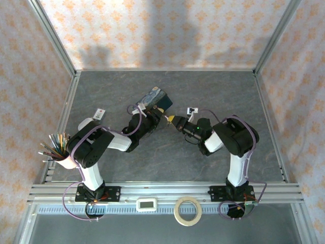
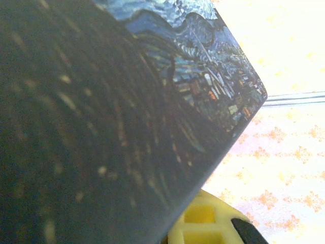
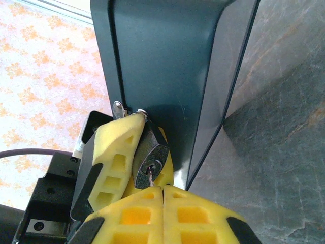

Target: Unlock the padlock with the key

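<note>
Writing: a white tag (image 1: 99, 113) on the left of the table (image 1: 218, 91) bears a red mark; print on it is too small to read.
Cup: one cup of coloured pencils (image 1: 57, 148) by the left arm's elbow.
Left gripper (image 3: 147, 133): its yellow fingers (image 3: 116, 157) sit closed in on either side of the padlock, up against the tin.
Tin: one blue box (image 3: 162, 61) with a starry-night painting, tilted up off the table; its painted face shows close in the left wrist view.
Padlock (image 3: 149, 155): one, dark, hanging at the tin's edge between the left fingers, keyhole facing the right gripper.
Key (image 3: 151, 177): one; its thin shaft enters the keyhole, the head hidden in the right fingers.
Right gripper (image 3: 162, 195): fingers pressed together on the key, just below the padlock.
Front rail: one small white device (image 1: 148, 204), one tape roll (image 1: 187, 210).
</note>
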You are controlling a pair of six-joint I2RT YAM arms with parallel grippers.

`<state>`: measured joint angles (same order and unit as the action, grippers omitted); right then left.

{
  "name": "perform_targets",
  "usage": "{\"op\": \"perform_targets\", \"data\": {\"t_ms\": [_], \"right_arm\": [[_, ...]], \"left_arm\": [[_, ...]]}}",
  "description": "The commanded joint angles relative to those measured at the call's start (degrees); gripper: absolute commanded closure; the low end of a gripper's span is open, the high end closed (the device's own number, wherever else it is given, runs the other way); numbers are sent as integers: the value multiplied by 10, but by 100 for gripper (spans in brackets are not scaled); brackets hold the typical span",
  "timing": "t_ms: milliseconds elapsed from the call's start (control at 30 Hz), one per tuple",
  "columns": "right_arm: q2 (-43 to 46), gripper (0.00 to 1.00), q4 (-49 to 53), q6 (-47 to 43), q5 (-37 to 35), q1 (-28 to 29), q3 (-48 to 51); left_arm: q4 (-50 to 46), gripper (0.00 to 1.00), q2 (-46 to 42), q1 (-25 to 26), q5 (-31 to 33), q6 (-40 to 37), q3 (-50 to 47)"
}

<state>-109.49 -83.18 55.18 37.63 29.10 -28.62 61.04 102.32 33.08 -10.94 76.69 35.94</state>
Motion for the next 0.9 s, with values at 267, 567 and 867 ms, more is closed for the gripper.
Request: {"op": "perform_targets", "data": {"t_ms": [267, 567, 867], "right_arm": [[69, 100, 72, -119, -42, 12, -21], [64, 100, 26, 23, -17, 13, -25], [31, 100, -22, 208, 36, -3, -46]], "left_arm": [[-29, 100, -21, 22, -73, -24, 27], [-46, 100, -34, 24, -54, -35, 26], [2, 100, -44, 27, -63, -75, 3]]}}
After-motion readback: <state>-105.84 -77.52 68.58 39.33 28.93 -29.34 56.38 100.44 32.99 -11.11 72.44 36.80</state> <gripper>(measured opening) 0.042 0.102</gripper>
